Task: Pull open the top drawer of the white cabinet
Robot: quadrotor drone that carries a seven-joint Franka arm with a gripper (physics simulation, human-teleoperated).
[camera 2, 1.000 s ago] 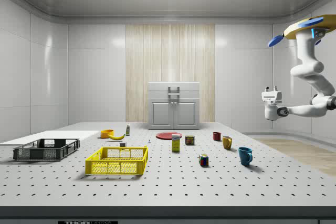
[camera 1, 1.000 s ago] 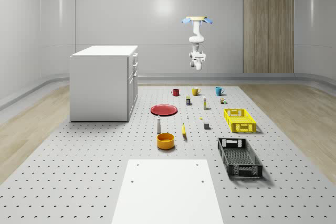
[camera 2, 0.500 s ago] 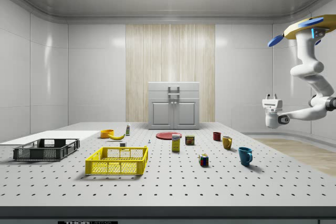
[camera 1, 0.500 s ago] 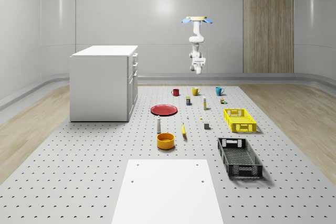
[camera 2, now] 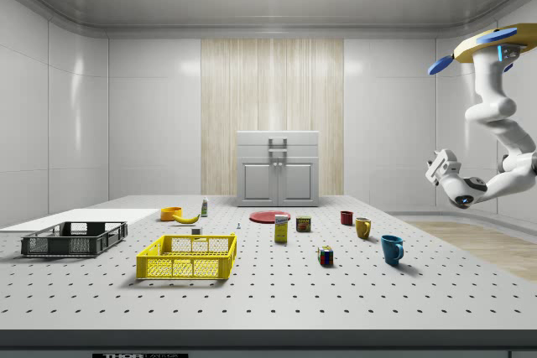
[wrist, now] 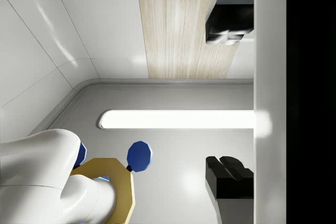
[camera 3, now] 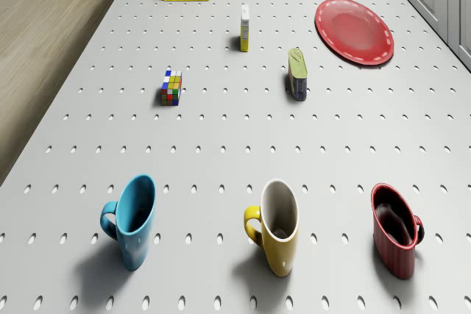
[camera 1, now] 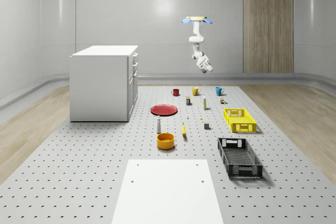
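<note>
Gripper (camera 1: pixel 206 65) hangs in the air at the end of the bent arm, tilted rather than pointing straight down, with its two dark fingers (wrist: pixel 227 29) spread well apart and holding nothing; in the side view it (camera 2: pixel 440 165) sits high above the tabletop (camera 1: pixel 79 156), well apart from the white cabinet (camera 1: pixel 100 85). That cabinet stands on the tabletop toward the whole-scene view's left, and its top drawer (camera 1: pixel 135 56) lies flush with the front, shut; in the side view the cabinet (camera 2: pixel 278 169) faces the camera from the far end. Just in front of the cabinet lies a red plate (camera 1: pixel 164 109), and beyond it a red mug (camera 1: pixel 175 92), a yellow mug (camera 1: pixel 195 91) and a blue mug (camera 1: pixel 219 91) stand in a row. The drone (camera 1: pixel 197 20) hovers high up past the mugs, beyond that far end of the tabletop. Farther from the cabinet are an orange bowl (camera 1: pixel 165 140), a banana (camera 1: pixel 184 129), a yellow crate (camera 1: pixel 239 119) and a black crate (camera 1: pixel 239 157), the crates toward the whole-scene view's right.
</note>
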